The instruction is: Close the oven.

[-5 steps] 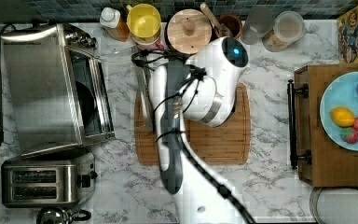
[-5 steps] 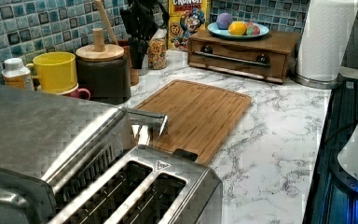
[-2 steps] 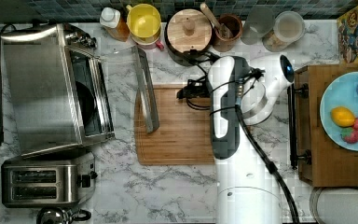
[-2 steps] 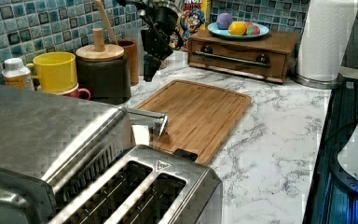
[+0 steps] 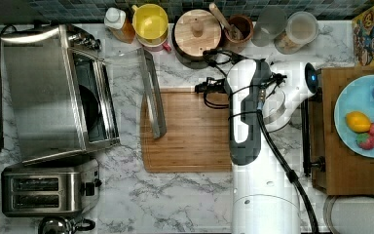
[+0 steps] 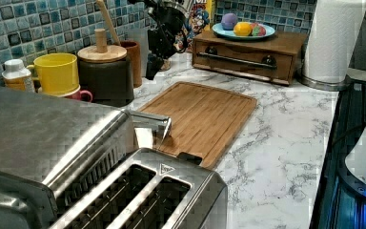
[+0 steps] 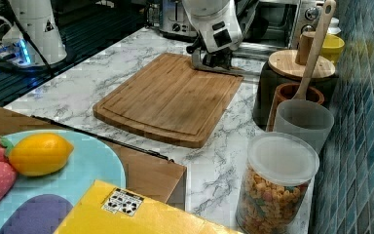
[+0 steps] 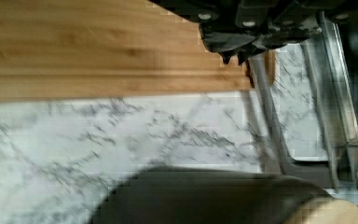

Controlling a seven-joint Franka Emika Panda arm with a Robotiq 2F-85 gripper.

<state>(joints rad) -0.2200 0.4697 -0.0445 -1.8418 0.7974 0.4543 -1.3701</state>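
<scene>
The oven [image 5: 44, 92] is a big steel box at the top view's left, and its glass door [image 5: 126, 78] hangs open, dropped flat over the counter. Its bar handle [image 5: 153, 92] lies over the top view's left edge of the wooden cutting board [image 5: 195, 131]. My gripper [image 5: 200, 88] hovers shut over the board's back edge, about a hand's width to the top view's right of the handle, holding nothing. It hangs dark [image 6: 152, 74] above the board's far corner in the left view. The wrist view shows its fingertips [image 8: 235, 56] pressed together near the handle [image 8: 265, 107].
A two-slot toaster [image 5: 48, 187] stands beside the oven. A dark canister [image 5: 197, 31], a yellow mug [image 5: 150, 22], a utensil cup and jars line the tiled back wall close behind my gripper. At the top view's right, a wooden box carries a blue fruit plate [image 5: 355, 97].
The arm has swung off the middle of the board toward the top view's right. The gripper has come down but is still well above the board's back edge. The oven door has not moved.
</scene>
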